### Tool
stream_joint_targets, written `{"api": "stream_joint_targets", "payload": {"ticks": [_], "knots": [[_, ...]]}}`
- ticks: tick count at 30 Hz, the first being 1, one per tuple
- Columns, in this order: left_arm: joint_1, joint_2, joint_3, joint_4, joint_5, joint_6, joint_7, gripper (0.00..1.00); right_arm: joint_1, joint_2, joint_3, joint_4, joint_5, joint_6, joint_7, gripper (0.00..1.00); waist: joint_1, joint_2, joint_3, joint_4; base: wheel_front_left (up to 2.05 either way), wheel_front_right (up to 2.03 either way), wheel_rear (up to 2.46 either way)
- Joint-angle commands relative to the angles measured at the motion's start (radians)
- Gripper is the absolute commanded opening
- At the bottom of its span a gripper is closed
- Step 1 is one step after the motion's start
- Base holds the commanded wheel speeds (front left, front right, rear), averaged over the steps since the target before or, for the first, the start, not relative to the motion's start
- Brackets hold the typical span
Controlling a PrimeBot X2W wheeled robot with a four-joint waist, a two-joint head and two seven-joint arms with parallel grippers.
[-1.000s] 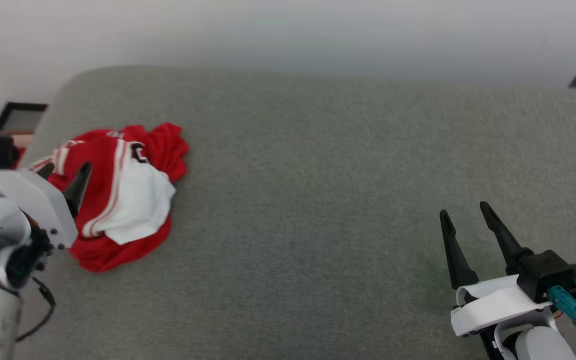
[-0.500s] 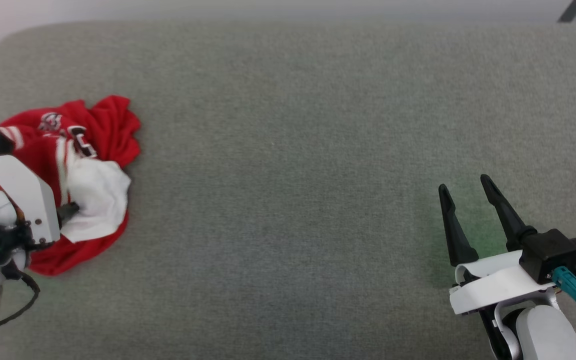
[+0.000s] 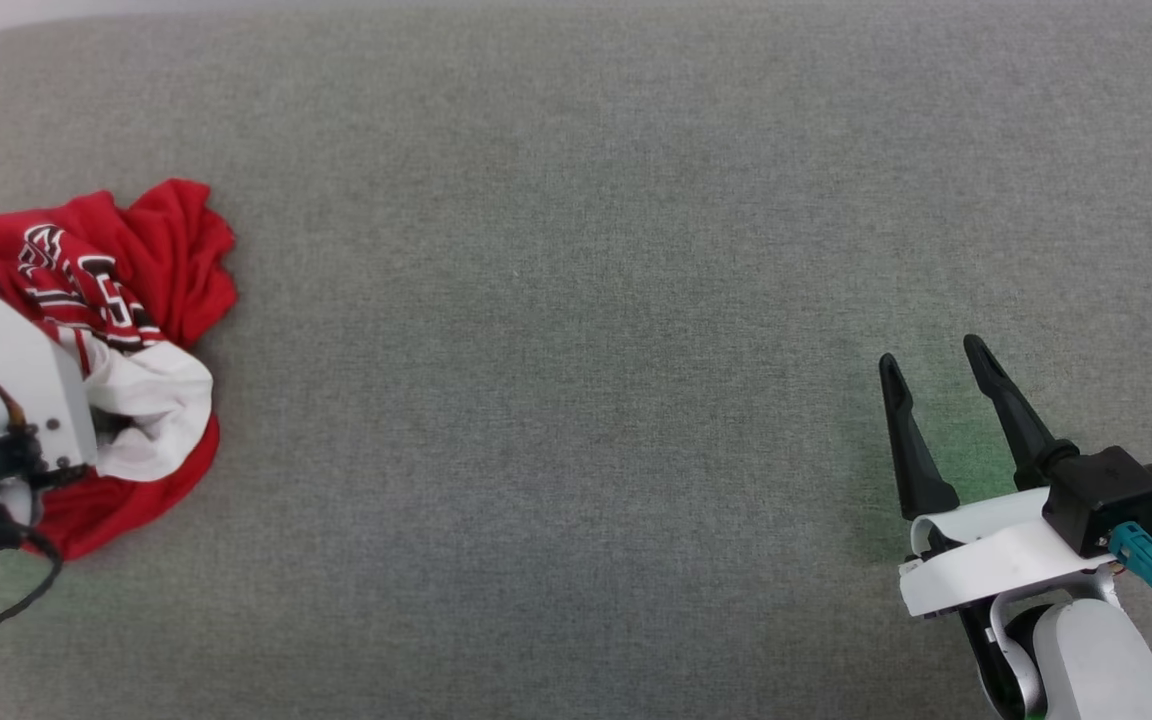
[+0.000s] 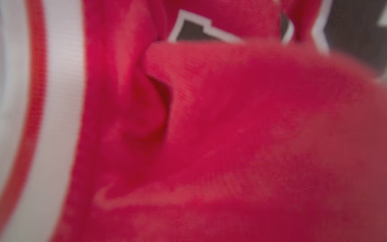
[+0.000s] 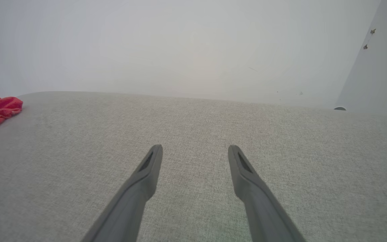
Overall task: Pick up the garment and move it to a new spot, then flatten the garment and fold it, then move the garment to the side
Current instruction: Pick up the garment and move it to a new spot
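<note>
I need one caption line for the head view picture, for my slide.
Left gripper sunk into the crumpled red garment on grey upholstery; right gripper open, far aside.

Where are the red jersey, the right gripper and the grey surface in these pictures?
red jersey [image 3: 176,250], head view, on the bunched red fabric at its upper right.
right gripper [image 3: 928,352], head view, midway between its two dark fingertips.
grey surface [image 3: 556,350], head view, on a bare patch.
</note>
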Motion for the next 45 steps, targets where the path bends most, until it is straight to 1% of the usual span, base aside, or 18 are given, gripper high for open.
{"api": "stream_joint_targets", "payload": {"ticks": [1,2,8,16,22,28,36,40,45], "knots": [[0.023,-0.035,-0.016,0.025,-0.002,0.001,-0.002,0.3,-0.003,0.0,-0.003,0.002,0.007,0.0,-0.005,1.0,0.0,0.0,-0.007,0.005,0.0,0.0,0.0],[0.018,-0.032,-0.014,0.028,-0.003,0.001,-0.006,0.0,0.0,0.0,-0.005,0.003,0.007,0.0,-0.005,1.0,0.0,0.0,-0.012,0.008,0.0,0.0,0.0],[-0.022,-0.001,-0.02,0.001,0.013,-0.012,-0.037,0.0,0.022,0.0,-0.017,0.013,0.011,0.0,-0.005,1.0,0.0,0.0,-0.058,0.033,0.0,0.0,0.0],[-0.071,0.031,-0.031,-0.087,0.032,-0.031,-0.095,0.0,0.055,-0.001,-0.027,0.022,0.014,0.0,-0.005,1.0,0.0,0.0,-0.13,0.069,0.0,0.0,0.0],[-0.123,0.06,-0.051,-0.189,0.057,-0.044,-0.134,0.0,0.087,0.003,-0.037,0.023,0.018,0.0,-0.005,1.0,0.0,0.0,-0.191,0.097,0.0,0.0,0.0],[-0.186,0.076,-0.079,-0.293,0.082,-0.05,-0.161,0.0,0.111,0.012,-0.044,0.026,0.024,0.0,-0.005,1.0,0.0,0.0,-0.244,0.114,0.0,0.0,0.0],[-0.276,0.073,-0.112,-0.395,0.103,-0.055,-0.203,0.0,0.128,0.021,-0.058,0.021,0.023,0.0,-0.005,1.0,0.0,0.0,-0.292,0.117,0.0,0.0,0.0],[-0.31,0.062,-0.136,-0.419,0.094,-0.059,-0.213,0.0,0.133,0.023,-0.071,0.02,0.018,0.0,-0.005,1.0,0.0,0.0,-0.313,0.106,0.0,0.0,0.0],[-0.319,0.045,-0.187,-0.466,0.074,-0.06,-0.209,0.0,0.15,0.025,-0.113,0.011,0.003,0.0,-0.005,1.0,0.0,0.0,-0.334,0.082,0.0,0.0,0.0]]}}
